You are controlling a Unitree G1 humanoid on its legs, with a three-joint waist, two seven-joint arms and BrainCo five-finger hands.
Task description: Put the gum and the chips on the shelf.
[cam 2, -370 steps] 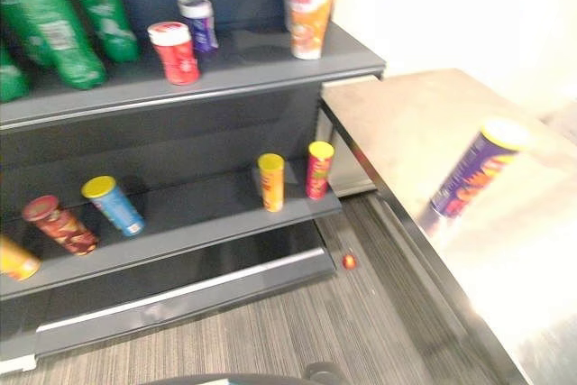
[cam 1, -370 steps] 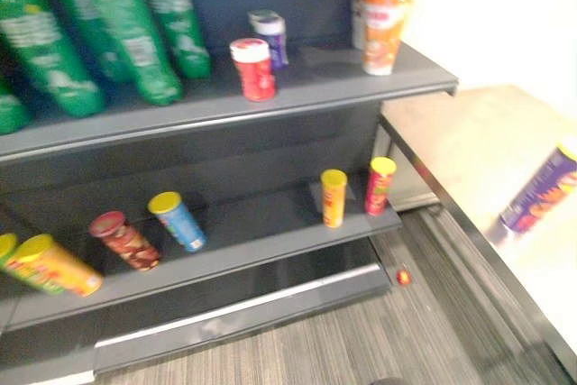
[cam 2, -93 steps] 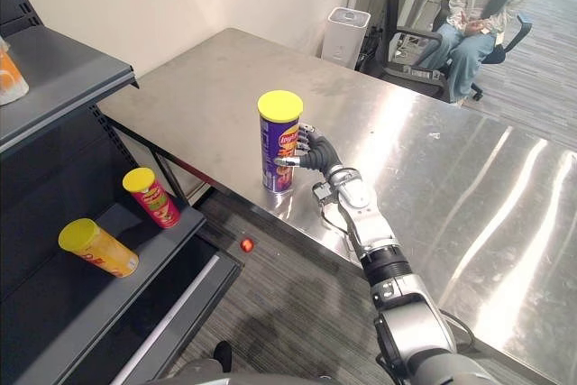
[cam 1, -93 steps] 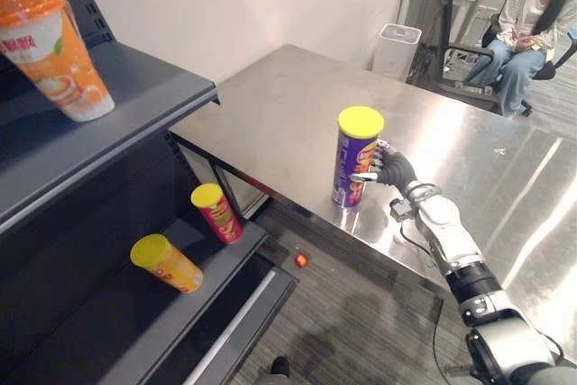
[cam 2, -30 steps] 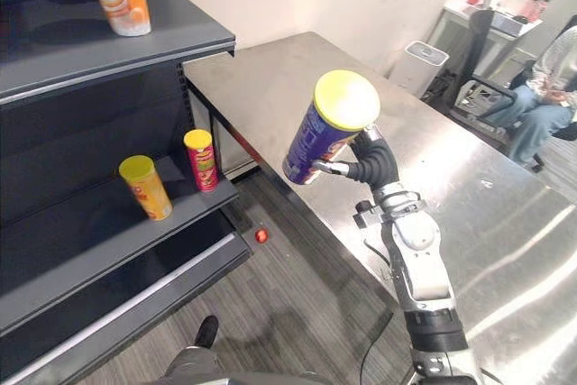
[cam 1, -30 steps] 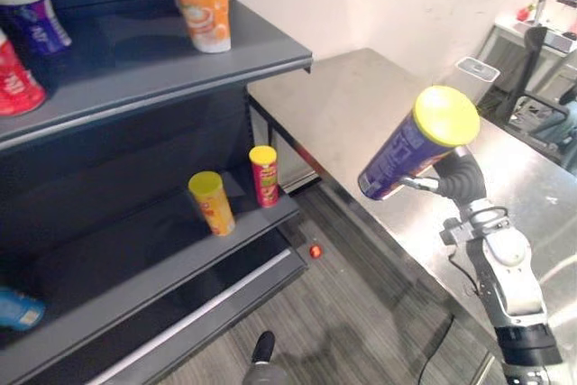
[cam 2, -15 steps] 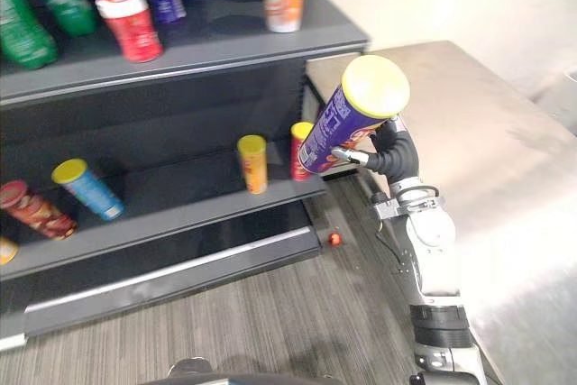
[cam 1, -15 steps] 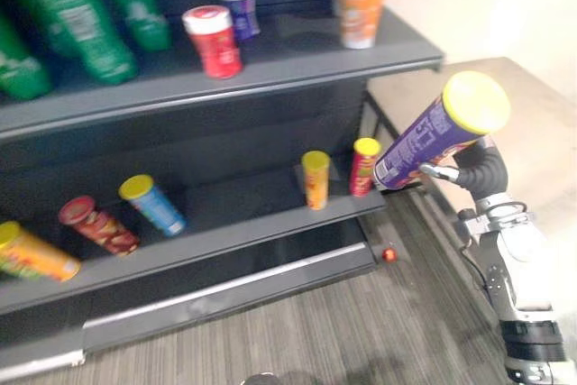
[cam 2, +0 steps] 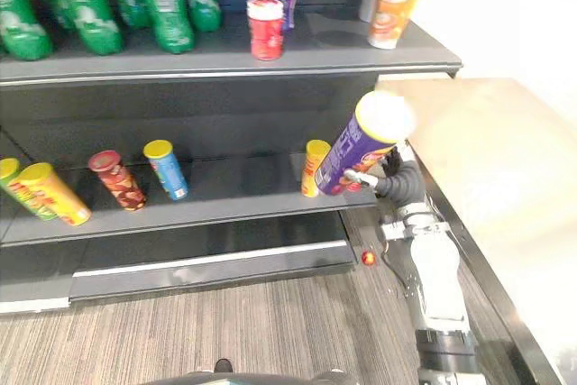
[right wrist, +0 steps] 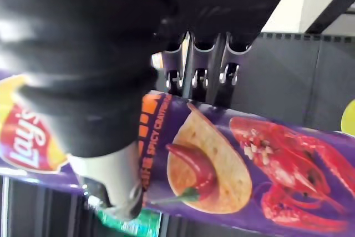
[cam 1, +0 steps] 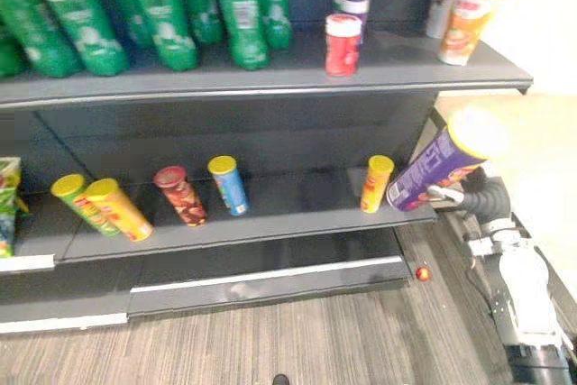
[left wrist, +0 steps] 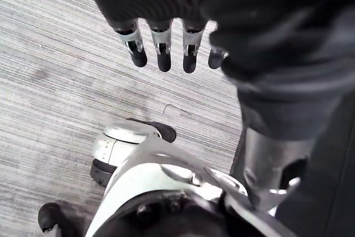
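Right robot hand [cam 2: 394,178] curled round purple chips can [cam 2: 359,152], tilted, base near lower shelf's [cam 2: 234,207] right front edge, beside yellow can [cam 2: 313,165]. Bare shelf stretch left of that. Left robot hand [left wrist: 161,44] relaxed, empty, over floor [left wrist: 55,81].

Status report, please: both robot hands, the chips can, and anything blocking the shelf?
Right robot hand shut on purple chips can, tilted, base near the lower shelf right end. Left robot hand open, idle over floor. Yellow can stands beside that base.
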